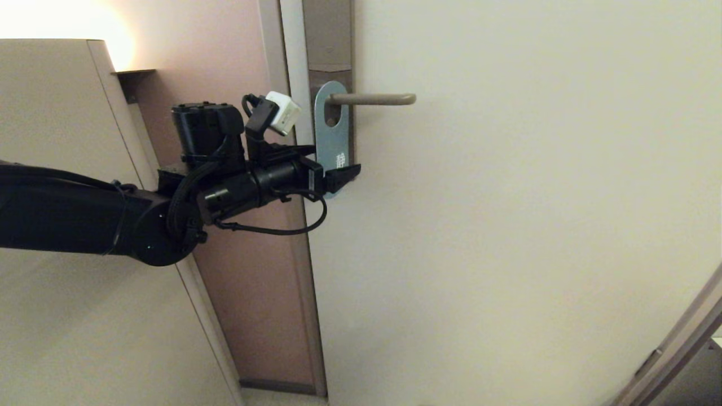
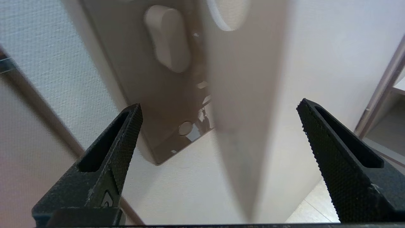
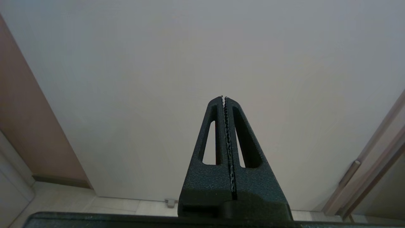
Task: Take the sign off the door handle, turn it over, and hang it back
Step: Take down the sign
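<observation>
1. At the lower end of the sign (image 1: 333, 135), the left gripper (image 1: 333, 169) sits with its jaws spread wide, one finger on each side of the card's bottom edge and neither finger pressing on it.
2. Seen from the left wrist, the sign (image 2: 240, 104) runs edge-on between the two fingers (image 2: 123, 142), clear of both.
3. The sign hangs by its oval hole on the door handle (image 1: 372, 99), at an angle to the lock plate (image 1: 330, 39) at the edge of the door (image 1: 507, 225).
4. The right gripper (image 3: 224, 99) stays out of the head view, its fingers pressed together on nothing, facing the door (image 3: 202, 47).
</observation>
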{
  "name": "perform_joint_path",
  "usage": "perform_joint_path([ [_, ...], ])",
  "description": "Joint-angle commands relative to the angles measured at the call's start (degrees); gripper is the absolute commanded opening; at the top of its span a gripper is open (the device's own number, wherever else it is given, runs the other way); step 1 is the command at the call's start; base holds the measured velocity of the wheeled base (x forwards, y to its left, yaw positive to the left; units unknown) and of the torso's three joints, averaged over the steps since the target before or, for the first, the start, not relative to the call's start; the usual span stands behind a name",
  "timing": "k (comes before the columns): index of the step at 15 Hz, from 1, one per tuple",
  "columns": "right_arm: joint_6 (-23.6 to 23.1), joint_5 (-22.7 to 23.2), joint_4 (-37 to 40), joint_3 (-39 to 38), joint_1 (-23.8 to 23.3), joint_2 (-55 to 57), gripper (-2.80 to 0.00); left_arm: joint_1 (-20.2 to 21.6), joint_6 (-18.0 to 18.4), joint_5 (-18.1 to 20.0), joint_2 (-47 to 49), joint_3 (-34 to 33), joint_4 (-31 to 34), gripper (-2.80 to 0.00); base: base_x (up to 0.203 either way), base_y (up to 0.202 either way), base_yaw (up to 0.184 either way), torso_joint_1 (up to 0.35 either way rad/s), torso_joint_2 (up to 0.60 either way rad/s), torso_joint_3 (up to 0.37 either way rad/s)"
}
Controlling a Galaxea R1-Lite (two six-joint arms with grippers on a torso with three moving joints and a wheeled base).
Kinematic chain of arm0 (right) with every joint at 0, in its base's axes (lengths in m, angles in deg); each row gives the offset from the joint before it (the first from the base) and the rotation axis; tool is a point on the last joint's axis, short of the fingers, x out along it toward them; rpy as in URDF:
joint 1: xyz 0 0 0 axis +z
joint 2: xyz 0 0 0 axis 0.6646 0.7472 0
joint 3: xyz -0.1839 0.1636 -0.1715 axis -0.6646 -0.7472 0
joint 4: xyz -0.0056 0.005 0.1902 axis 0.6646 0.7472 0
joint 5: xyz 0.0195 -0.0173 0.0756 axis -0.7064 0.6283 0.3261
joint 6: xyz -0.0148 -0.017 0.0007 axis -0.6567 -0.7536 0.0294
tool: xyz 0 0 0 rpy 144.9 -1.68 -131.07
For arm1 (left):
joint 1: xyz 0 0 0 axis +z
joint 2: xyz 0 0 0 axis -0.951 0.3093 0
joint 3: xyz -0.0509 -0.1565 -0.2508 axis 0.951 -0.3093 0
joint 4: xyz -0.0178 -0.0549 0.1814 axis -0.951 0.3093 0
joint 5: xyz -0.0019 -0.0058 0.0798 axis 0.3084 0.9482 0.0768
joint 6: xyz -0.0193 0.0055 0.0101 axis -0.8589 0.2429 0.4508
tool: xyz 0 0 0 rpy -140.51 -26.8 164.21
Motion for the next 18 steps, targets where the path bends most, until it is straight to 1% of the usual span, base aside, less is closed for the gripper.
perform_joint_path([
  [1, 0.0, 0.0, 0.0, 0.0, 0.0, 0.0, -2.8, 0.0, 0.0, 0.1, 0.4, 0.3, -0.2, 0.0, 0.0, 0.0, 0.0, 0.0, 0.0, 0.0],
  [10, 0.0, 0.0, 0.0, 0.0, 0.0, 0.0, -2.8, 0.1, -0.1, -0.3, 3.2, 3.0, -0.5, 0.0, 0.0, 0.0, 0.0, 0.0, 0.0, 0.0],
  [11, 0.0, 0.0, 0.0, 0.0, 0.0, 0.0, -2.8, 0.1, -0.1, -0.3, 3.4, 3.4, -0.5, -2.7, 0.0, 0.0, 0.0, 0.0, 0.0, 0.0],
  [12, 0.0, 0.0, 0.0, 0.0, 0.0, 0.0, -2.8, 0.1, -0.1, -0.3, 3.8, 3.9, -0.5, -2.8, 0.0, 0.0, 0.0, 0.0, 0.0, 0.0],
  [14, 0.0, 0.0, 0.0, 0.0, 0.0, 0.0, -2.8, 0.1, -0.4, -0.2, 4.1, 5.4, -0.4, -2.8, 0.0, 0.0, 0.0, 0.0, 0.0, 0.0],
  [18, 0.0, 0.0, 0.0, 0.0, 0.0, 0.0, -2.8, 0.1, -0.5, -0.2, 4.1, 5.5, -0.2, -2.8, 0.0, 0.0, 0.0, 0.0, 0.0, 0.0],
])
